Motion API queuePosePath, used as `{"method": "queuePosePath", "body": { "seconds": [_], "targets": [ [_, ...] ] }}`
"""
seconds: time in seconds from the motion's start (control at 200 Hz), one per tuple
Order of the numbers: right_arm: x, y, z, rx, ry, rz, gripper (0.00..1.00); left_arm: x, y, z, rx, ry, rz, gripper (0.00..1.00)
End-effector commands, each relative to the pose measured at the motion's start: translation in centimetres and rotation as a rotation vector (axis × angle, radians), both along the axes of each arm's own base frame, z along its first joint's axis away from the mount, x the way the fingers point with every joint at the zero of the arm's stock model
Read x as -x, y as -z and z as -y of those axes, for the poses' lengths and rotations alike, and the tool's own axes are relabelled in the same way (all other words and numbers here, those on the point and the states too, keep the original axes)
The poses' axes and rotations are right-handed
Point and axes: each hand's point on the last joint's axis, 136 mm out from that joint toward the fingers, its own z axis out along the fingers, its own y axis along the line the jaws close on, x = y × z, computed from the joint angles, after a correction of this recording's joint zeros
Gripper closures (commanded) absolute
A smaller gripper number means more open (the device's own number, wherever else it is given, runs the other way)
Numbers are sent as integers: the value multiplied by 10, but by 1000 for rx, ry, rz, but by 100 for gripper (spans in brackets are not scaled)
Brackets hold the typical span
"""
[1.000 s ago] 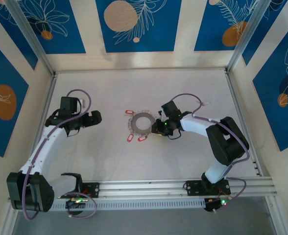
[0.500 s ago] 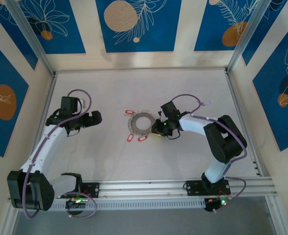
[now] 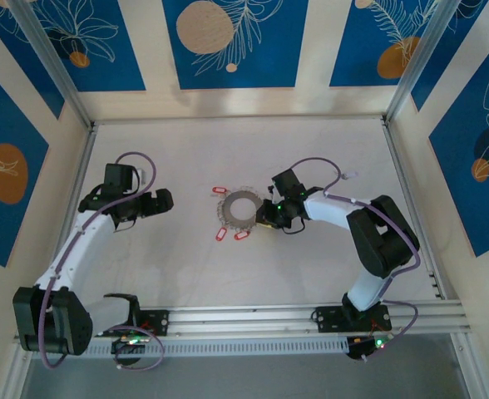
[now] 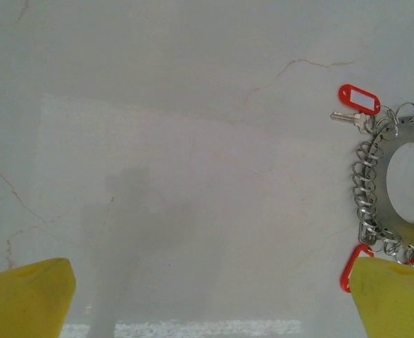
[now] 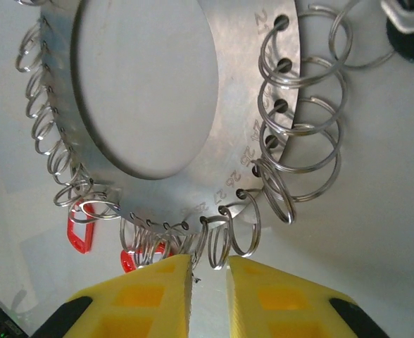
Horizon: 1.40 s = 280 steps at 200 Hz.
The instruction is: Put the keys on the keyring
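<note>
The keyring [image 3: 240,208] lies flat near the middle of the white worktop [image 3: 311,150]. It is a grey metal ring with a big hole in it, and lots of little wire loops [image 5: 302,134] hang all round its edge. Three keys [image 3: 220,190] with red tags [image 3: 241,235] lie right by it: one at its far left side and two close together at its near side. The left wrist camera shows a small silver key [image 4: 348,118] just under one of the red tags [image 4: 358,98]. It touches the loops at the edge of the ring.

The right fingers [image 3: 265,218] are down at the near right edge of the ring. They are almost closed, with only a thin gap between the two yellow tips. One wire loop dips down right to that gap, but I cannot tell if the fingers have pinched it or are just next to it. Two red tags peek out from under the loops, a little to one side of the tips.

The left fingers [image 3: 163,199] are well off to the left of the ring and point toward it. They are open very wide and hold nothing — there is just bare worktop between the yellow tips
</note>
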Motion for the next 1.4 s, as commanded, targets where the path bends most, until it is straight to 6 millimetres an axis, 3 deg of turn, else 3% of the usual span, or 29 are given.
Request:
{"method": "queuePosePath", "body": {
  "seconds": [0.0, 0.48, 1.115, 1.395],
  "targets": [
    [-1, -20, -2, -12, 9, 23, 78, -1, -9, 3, 23, -1, 3, 0],
    [-1, 9, -3, -8, 33, -37, 74, -1, -7, 4, 30, 3, -5, 0],
    [-4, 21, -6, -21, 52, -60, 77, -1, -7, 5, 34, 6, -10, 0],
    [-6, 13, -4, -22, 44, -28, 92, -2, -7, 8, 45, 15, -6, 0]
  ]
}}
